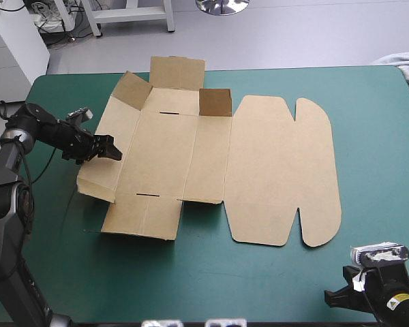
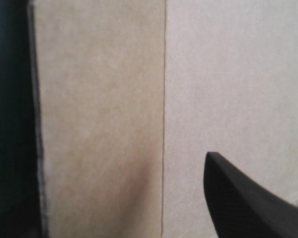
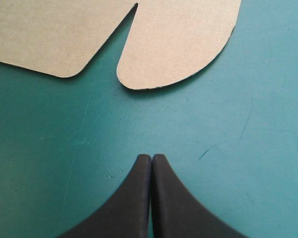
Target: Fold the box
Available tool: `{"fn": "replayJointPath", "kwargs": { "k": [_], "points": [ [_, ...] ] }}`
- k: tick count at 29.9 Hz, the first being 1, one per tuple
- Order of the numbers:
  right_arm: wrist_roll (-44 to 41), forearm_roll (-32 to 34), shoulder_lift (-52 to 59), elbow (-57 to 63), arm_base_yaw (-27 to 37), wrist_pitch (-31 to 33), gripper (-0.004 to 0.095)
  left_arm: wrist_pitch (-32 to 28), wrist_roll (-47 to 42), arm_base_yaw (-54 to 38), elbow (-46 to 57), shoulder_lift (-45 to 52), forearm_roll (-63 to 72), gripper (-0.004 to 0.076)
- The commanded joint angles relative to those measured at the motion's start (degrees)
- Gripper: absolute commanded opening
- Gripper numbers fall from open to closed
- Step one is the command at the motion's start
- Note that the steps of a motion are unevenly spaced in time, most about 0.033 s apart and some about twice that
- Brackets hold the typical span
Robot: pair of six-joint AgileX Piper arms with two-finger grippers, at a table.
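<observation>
The box (image 1: 163,150) lies mostly flat on the teal-green tabletop (image 1: 368,136), its left wall (image 1: 99,180) tilted up. At that wall the left pincer (image 1: 112,150) is parted. The right pincer (image 3: 151,158) is pressed together, empty, just short of the lid (image 3: 179,44).

Setting: robotics lab, bench station. Evidence: table (image 1: 368,170) with teal-green cover, left arm (image 1: 3,204) and right arm (image 1: 390,304) at near side; beyond far edge grey floor (image 1: 293,34), white cabinet (image 1: 10,48), white frame legs (image 1: 129,15), chrome chair base (image 1: 221,5), loose cables (image 1: 54,24)
</observation>
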State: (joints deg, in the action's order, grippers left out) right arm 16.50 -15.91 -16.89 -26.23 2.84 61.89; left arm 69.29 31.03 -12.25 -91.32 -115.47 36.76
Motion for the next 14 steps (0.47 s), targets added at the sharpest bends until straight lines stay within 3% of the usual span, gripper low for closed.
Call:
{"fn": "replayJointPath", "kwargs": {
  "k": [1, 8, 14],
  "points": [
    [0.08, -0.77, -0.56, -1.47, -0.18, -3.03, -0.0019, 4.98, 0.04, 0.31, -1.37, 3.19, 2.80, 0.0384],
    [0.08, -0.77, -0.56, -1.47, -0.18, -3.03, -0.0019, 4.98, 0.04, 0.31, -1.37, 3.19, 0.91, 0.0013],
    [0.08, -0.77, -0.56, -1.47, -0.18, -3.03, -0.0019, 4.98, 0.16, 0.31, -1.37, 3.19, 0.77, -0.0008]
  ]
}}
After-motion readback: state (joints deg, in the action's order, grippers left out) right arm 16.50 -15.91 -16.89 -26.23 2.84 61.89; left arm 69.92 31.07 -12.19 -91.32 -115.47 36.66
